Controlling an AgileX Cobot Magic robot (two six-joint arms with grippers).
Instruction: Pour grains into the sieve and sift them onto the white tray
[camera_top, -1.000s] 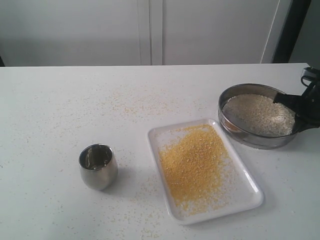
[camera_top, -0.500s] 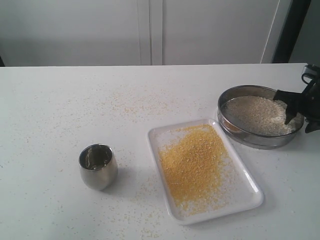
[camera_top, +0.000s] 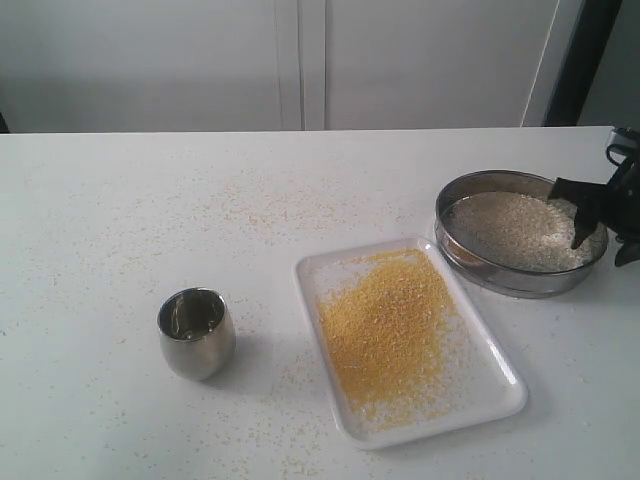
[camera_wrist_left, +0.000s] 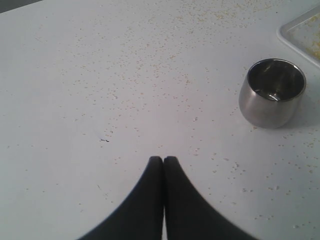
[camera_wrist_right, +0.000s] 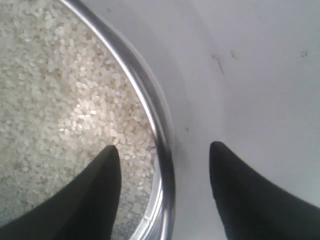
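The steel sieve rests on the table at the right and holds the pale rice-like grains. Yellow meal lies heaped on the white tray beside it. My right gripper is open and straddles the sieve's right rim, one finger inside over the grains and one outside. In the right wrist view the rim runs between the spread fingers of the gripper, untouched. My left gripper is shut and empty, well above bare table, away from the cup.
An empty small steel cup stands left of the tray; the left wrist view shows the cup and a tray corner. Crumbs are scattered over the white table. A wall runs behind the table's far edge.
The right gripper has opened and let go of the sieve's rim. The sieve has hardly moved and now sits level on the table. The left gripper stayed shut.
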